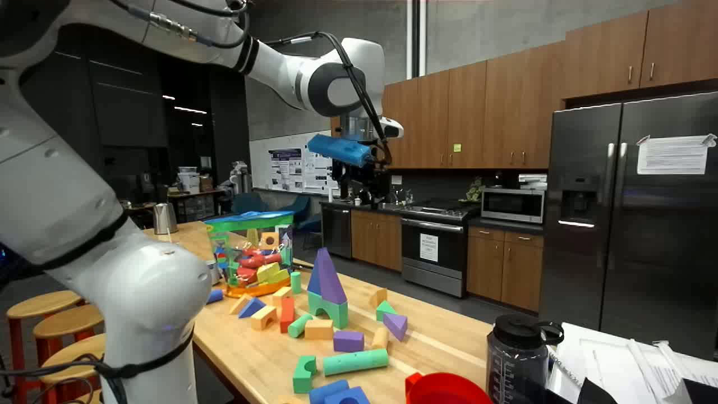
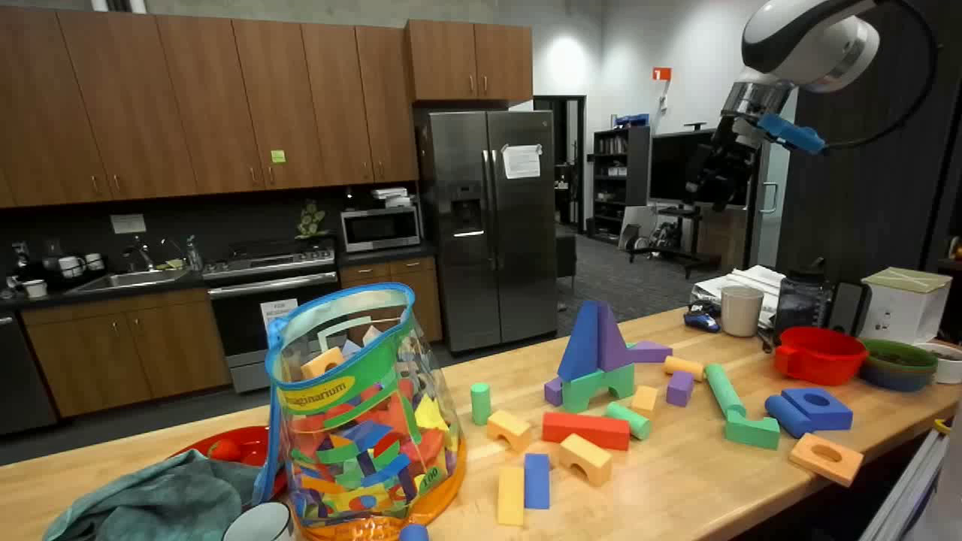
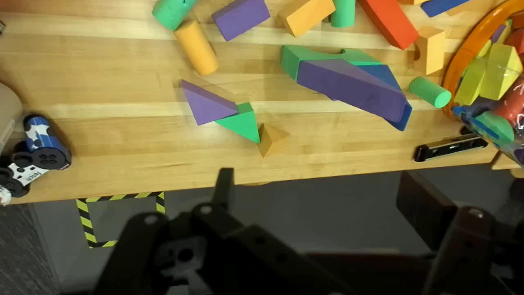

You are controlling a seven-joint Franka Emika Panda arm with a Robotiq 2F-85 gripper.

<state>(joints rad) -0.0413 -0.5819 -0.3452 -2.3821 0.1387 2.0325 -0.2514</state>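
Note:
My gripper (image 3: pixel 319 192) is open and empty in the wrist view, its fingers wide apart. It is raised high above the wooden table (image 1: pixel 449 342) in both exterior views (image 1: pixel 364 193) (image 2: pixel 710 188), touching nothing. In the wrist view its jaws show over the floor past the table edge. Nearest the jaws there are a tan pyramid (image 3: pixel 270 139), a green triangle (image 3: pixel 243 123) and a purple triangle (image 3: pixel 206 102) in a row. A tall purple wedge (image 2: pixel 612 342) and a blue wedge (image 2: pixel 580 346) stand upright side by side on a green arch (image 2: pixel 582 391).
Several loose blocks, including a red bar (image 2: pixel 586 430) and a green cylinder (image 1: pixel 356 362), lie around the arch. A clear zip bag (image 2: pixel 376 364) full of blocks stands at one end. A red bowl (image 2: pixel 819 353), mug (image 2: pixel 742 309) and bottle (image 1: pixel 516 359) stand opposite. A black level (image 3: pixel 450 147) lies near the edge.

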